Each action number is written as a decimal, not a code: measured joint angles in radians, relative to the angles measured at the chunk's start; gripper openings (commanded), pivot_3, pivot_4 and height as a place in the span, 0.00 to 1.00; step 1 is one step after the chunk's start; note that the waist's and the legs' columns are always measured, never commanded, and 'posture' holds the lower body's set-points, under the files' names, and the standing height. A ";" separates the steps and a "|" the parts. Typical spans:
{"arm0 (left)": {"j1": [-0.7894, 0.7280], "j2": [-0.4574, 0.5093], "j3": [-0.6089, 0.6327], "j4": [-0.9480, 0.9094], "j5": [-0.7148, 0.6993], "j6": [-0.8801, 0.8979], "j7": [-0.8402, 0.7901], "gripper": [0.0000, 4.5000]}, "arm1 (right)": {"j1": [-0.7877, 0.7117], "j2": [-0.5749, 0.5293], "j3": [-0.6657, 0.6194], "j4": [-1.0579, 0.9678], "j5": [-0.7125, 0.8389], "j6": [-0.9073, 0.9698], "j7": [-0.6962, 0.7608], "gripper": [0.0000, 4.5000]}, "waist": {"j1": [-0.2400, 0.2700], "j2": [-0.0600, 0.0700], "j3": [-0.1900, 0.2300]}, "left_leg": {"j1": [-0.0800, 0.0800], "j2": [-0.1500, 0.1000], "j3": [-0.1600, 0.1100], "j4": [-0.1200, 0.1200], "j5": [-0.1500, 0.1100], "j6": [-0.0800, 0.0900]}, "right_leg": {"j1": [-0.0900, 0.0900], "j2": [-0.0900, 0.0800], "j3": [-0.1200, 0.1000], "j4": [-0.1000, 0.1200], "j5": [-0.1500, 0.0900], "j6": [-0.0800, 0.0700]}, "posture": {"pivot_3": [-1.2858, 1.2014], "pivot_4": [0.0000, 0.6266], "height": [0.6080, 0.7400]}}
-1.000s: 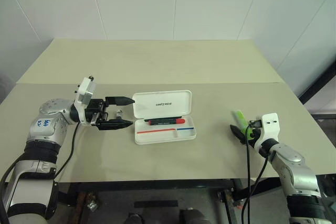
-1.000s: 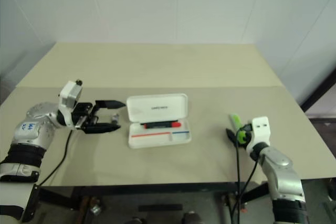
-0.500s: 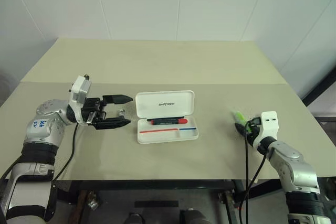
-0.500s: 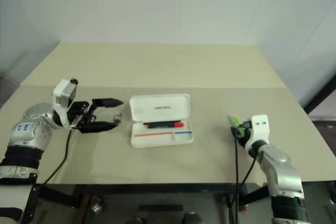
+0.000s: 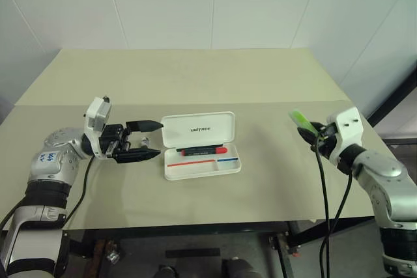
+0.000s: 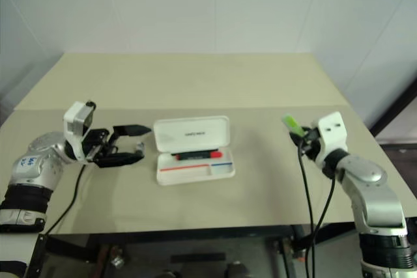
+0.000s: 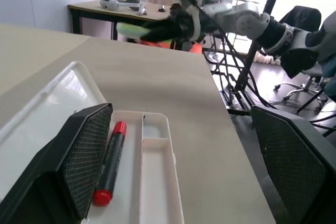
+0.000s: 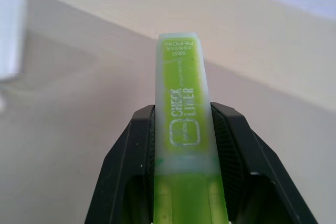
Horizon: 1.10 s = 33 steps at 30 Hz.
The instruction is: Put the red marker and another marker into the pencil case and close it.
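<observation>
The white pencil case (image 5: 199, 144) lies open at the table's middle, lid tilted back. Inside its tray rests the red marker (image 5: 206, 150), also plain in the left wrist view as the red marker (image 7: 109, 165). My left gripper (image 5: 151, 139) hovers open just left of the case, fingers pointing at it, nothing between them. On the right, my right gripper (image 5: 311, 129) is shut on the lime-green marker (image 5: 301, 118), lifted above the table; the green marker (image 8: 182, 124) sticks out past the black fingers (image 8: 131, 156).
The beige table (image 5: 195, 76) has a seam across its middle and open surface behind and in front of the case. A black cable (image 5: 320, 180) hangs from the right arm. The table's right edge (image 5: 352, 105) runs near the right gripper.
The right gripper has shut on the green marker and lifted it off the table, moving slightly away from the case. The left gripper has stayed beside the case.
</observation>
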 measured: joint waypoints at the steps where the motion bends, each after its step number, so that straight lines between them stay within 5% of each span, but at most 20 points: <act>1: 0.002 0.008 -0.004 0.010 0.006 -0.013 0.000 1.00 | -0.022 -0.017 0.028 -0.020 0.016 0.036 0.030 0.25 | -0.002 0.000 0.000 | 0.000 0.000 0.000 0.000 0.000 0.000 | 0.000 0.000 0.000 0.000 0.000 0.000 | 0.52 0.24 1.00; 8: 0.001 0.011 0.023 0.121 0.035 -0.092 0.000 1.00 | -0.193 -0.081 0.272 -0.078 0.036 0.127 0.239 0.25 | 0.000 0.000 0.000 | -0.001 0.000 0.002 0.000 0.000 0.000 | -0.002 -0.001 0.001 -0.001 0.000 0.000 | 0.52 0.24 1.00; 17: 0.105 0.035 0.002 0.123 0.000 -0.132 0.000 1.00 | -0.384 0.098 0.565 0.044 -0.035 0.031 0.416 0.25 | 0.000 0.000 0.000 | -0.003 0.000 0.001 0.000 -0.001 0.001 | -0.004 -0.003 -0.001 0.000 -0.001 -0.002 | 0.52 0.24 1.00; 26: 0.165 0.094 0.006 0.084 -0.001 -0.183 0.000 1.00 | -0.521 0.290 0.631 0.356 -0.147 -0.151 0.500 0.25 | -0.001 0.000 0.000 | -0.003 0.001 -0.001 0.000 -0.002 0.001 | -0.004 -0.003 -0.005 0.001 -0.002 -0.004 | 0.52 0.24 1.00; 33: 0.206 0.099 0.035 0.038 -0.002 -0.154 0.000 1.00 | -0.523 0.336 0.640 0.446 -0.142 -0.182 0.621 0.25 | -0.002 0.000 0.000 | -0.004 0.001 -0.004 0.000 -0.002 0.000 | -0.004 -0.004 -0.009 0.002 -0.003 -0.006 | 0.52 0.24 1.00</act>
